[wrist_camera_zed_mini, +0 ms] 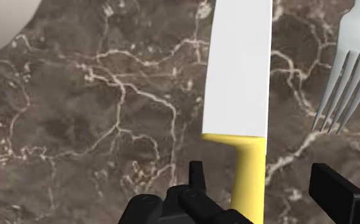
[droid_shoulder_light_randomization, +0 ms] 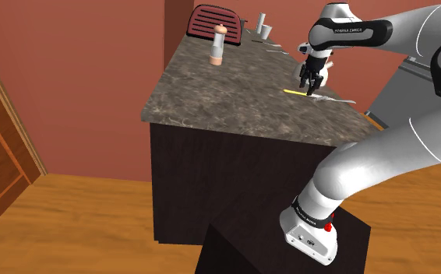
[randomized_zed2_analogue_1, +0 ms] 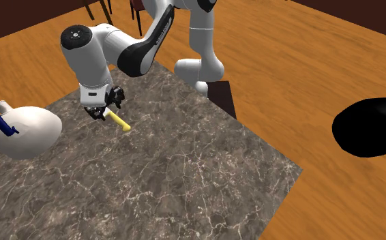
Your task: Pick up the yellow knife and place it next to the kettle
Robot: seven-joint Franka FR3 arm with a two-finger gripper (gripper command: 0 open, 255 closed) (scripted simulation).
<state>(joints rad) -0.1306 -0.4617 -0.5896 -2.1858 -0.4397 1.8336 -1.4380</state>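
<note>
Yellow-handled white-bladed knife (wrist_camera_zed_mini: 239,108) lies untouched between the parted tips of my black pincer (wrist_camera_zed_mini: 257,170); I should sink lower, centre the handle, squeeze squarely.

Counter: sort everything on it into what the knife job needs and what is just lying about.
For the job:
knife, yellow handle, white blade
kettle, white
hand, open, fingers either side of the knife handle

Lying about:
fork, beside the knife
bottle
toaster, dark red
cups at the far end
</note>
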